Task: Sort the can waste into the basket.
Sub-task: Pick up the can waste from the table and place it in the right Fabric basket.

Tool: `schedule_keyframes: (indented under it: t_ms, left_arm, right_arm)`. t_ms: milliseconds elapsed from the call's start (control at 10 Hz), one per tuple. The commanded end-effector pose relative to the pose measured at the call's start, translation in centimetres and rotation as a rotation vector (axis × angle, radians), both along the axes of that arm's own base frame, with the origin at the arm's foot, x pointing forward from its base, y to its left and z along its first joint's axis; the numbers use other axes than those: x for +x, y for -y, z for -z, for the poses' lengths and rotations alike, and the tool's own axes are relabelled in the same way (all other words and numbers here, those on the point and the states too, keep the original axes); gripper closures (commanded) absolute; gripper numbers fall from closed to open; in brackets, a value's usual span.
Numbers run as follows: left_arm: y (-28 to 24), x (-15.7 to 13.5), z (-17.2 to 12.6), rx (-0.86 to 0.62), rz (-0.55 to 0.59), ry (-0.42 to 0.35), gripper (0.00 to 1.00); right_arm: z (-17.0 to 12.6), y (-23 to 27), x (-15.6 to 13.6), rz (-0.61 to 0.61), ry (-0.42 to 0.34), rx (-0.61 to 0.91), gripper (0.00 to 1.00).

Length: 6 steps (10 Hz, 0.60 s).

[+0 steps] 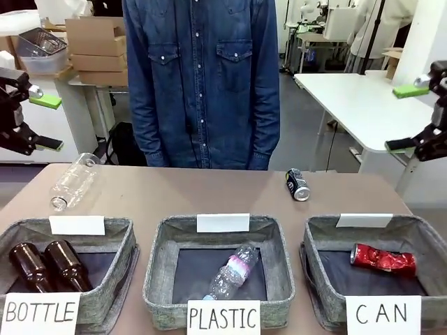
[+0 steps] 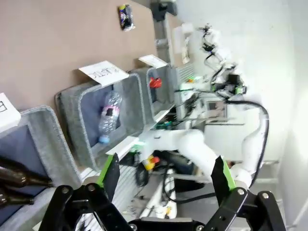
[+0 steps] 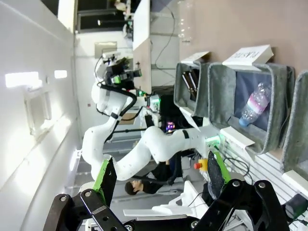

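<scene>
- Dark can (image 1: 297,185) lies on its side on the bare table (image 1: 174,192), just beyond the far-left corner of the CAN basket (image 1: 323,225). Long axis runs roughly away from me, silver end nearer me.
- Crushed red can (image 1: 383,259) already lies inside that basket.
- My right gripper (image 1: 406,118) hangs above and to the can's right, fingers apart, empty. It's the nearer arm.
- My left gripper (image 1: 47,123) is likewise apart and empty, well across the table.
- Judgement: right arm takes it, fingers closing across the can's width.

Left gripper (image 1: 47,123) blk w/ green pads (image 1: 45,101); arm (image 3: 144,149) white
</scene>
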<state>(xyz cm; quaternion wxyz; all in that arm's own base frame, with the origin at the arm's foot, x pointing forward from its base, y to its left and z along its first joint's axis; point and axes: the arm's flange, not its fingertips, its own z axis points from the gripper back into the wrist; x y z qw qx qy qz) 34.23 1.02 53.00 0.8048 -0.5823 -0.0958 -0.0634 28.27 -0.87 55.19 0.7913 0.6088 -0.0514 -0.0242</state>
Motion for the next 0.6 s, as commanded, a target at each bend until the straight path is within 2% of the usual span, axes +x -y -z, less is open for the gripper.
schedule_keyframes:
  t_ms: [0, 100, 200, 500]
  left_arm:
    - [0.6, -1.1, 2.3, -0.137, -0.048, -0.049, 0.0]
    - [0.0, 0.0, 0.0, 0.0, 0.0, 0.0, 0.0]
    - [0.0, 0.0, 0.0, 0.0, 0.0, 0.0, 0.0]
    - [0.0, 0.0, 0.0, 0.0, 0.0, 0.0, 0.0]
  right_arm:
    - [0.5, -1.2, 1.1, -0.025, -0.024, -0.002, 0.0]
    - [0.3, -2.6, 2.7, 0.089, -0.001, -0.177, 0.0]
    - [0.6, -0.5, 0.4, -0.014, -0.022, -0.005, 0.0]
    - [0.6, -0.5, 0.4, -0.014, -0.022, -0.005, 0.0]
